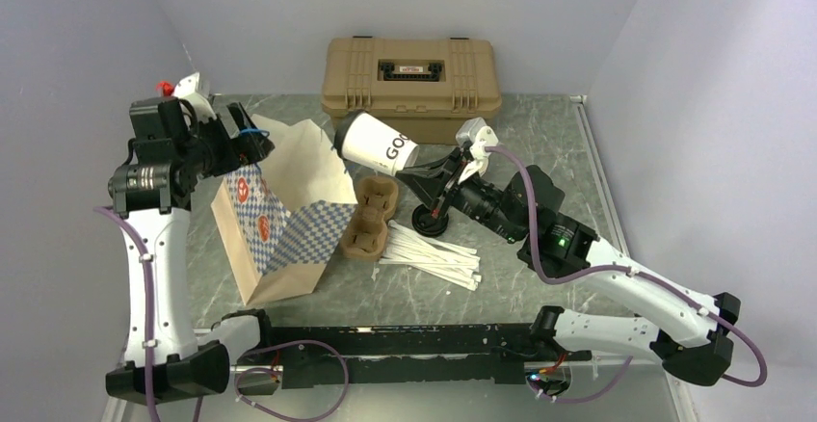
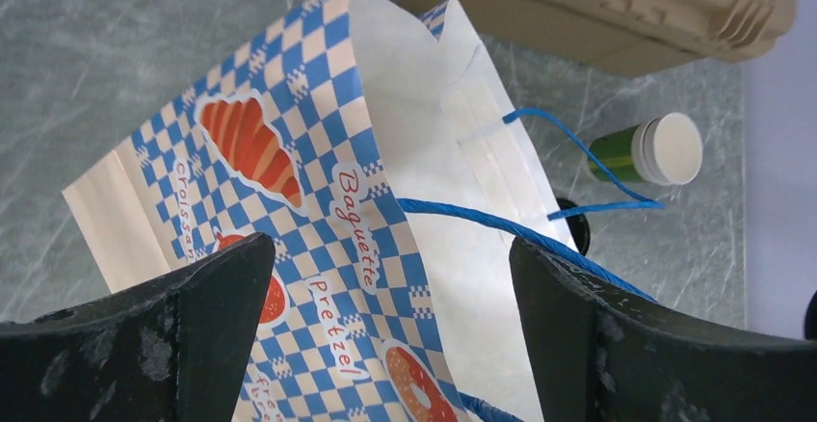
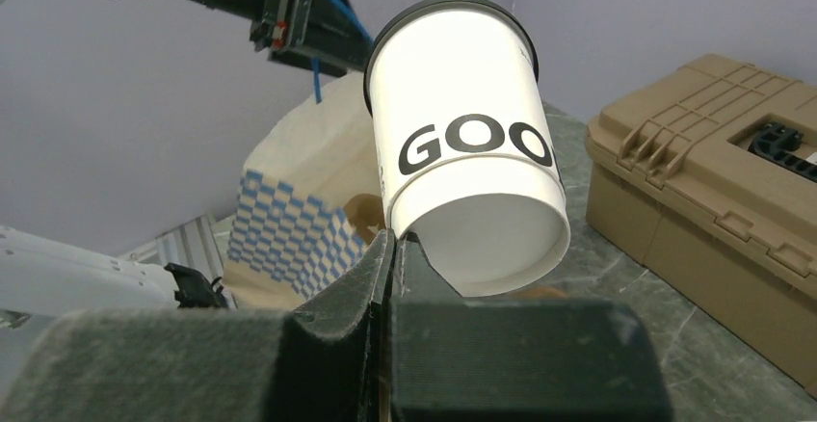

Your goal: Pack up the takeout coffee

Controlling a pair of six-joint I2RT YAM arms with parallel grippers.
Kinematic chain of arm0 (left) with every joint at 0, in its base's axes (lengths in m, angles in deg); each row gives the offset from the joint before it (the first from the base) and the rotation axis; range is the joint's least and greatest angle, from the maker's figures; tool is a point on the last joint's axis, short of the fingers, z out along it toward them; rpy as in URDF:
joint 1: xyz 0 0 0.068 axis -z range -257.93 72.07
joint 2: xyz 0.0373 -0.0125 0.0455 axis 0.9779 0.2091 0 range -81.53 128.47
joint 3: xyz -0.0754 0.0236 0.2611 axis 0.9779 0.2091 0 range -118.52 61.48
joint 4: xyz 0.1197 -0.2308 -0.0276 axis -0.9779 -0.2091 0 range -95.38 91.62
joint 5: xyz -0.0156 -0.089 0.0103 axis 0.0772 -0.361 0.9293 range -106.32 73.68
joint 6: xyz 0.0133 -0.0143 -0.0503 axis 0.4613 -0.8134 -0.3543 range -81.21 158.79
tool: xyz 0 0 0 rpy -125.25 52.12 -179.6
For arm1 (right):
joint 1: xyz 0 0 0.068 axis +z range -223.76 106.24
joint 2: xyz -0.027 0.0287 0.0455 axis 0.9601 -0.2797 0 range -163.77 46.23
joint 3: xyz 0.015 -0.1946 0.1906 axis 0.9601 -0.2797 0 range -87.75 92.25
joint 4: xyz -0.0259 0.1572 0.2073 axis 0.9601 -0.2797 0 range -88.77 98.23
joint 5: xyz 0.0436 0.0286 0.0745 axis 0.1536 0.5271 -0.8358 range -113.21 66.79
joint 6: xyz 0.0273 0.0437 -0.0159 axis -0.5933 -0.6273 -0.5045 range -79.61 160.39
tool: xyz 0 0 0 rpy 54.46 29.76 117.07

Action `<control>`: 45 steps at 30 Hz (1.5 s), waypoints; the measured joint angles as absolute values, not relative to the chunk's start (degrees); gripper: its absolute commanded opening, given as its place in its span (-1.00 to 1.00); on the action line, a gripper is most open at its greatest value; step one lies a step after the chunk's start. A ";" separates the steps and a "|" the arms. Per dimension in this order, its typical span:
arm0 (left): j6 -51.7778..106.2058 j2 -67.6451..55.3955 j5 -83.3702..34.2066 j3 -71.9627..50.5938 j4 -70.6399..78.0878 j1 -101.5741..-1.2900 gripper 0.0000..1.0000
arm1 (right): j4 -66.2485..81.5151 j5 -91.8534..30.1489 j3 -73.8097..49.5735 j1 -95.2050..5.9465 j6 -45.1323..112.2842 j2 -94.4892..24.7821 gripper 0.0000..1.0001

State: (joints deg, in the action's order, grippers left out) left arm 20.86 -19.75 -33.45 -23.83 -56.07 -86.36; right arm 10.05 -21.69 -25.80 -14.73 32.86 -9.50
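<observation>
The takeout coffee [image 1: 378,143] here is a white paper cup with dark "GOO" lettering and a black lid. It hangs tilted in the air, lid toward the bag. My right gripper [image 1: 420,166] is shut on its bottom rim, as the right wrist view shows [image 3: 392,241] with the cup [image 3: 462,133] above the fingers. The blue-checked paper bag [image 1: 289,215] stands open left of the cup. My left gripper [image 1: 246,143] is at the bag's top edge. In the left wrist view its jaws [image 2: 390,249] are wide open over the bag [image 2: 318,181], and the blue handle cord [image 2: 501,224] runs against the right finger.
A tan toolbox [image 1: 412,75] stands at the back. A kraft cup carrier [image 1: 371,215] lies beside the bag, white stirrers [image 1: 434,253] to its right, and a loose black lid [image 1: 431,220] under the right arm. A green cup [image 2: 641,152] lies near the toolbox.
</observation>
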 measured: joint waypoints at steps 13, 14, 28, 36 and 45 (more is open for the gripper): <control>19.57 -10.62 -36.27 -30.72 -47.83 -86.88 0.87 | 7.76 -20.18 -25.78 -14.73 33.60 -8.32 -1.00; 19.50 -10.66 -36.48 -29.82 -47.33 -87.03 0.86 | 7.72 -20.07 -25.78 -14.73 33.76 -8.27 -1.00; 19.61 -8.06 -35.74 -15.11 -48.27 -89.22 0.90 | 7.39 -19.20 -25.67 -14.73 34.52 -8.95 -1.00; 20.18 -7.47 -35.96 -14.63 -50.41 -89.29 0.99 | 6.47 -19.22 -24.68 -14.73 34.89 -10.15 -1.00; 22.11 -7.42 -34.39 -13.89 -54.76 -89.29 0.99 | 5.25 -19.31 -23.92 -14.73 34.89 -10.31 -1.00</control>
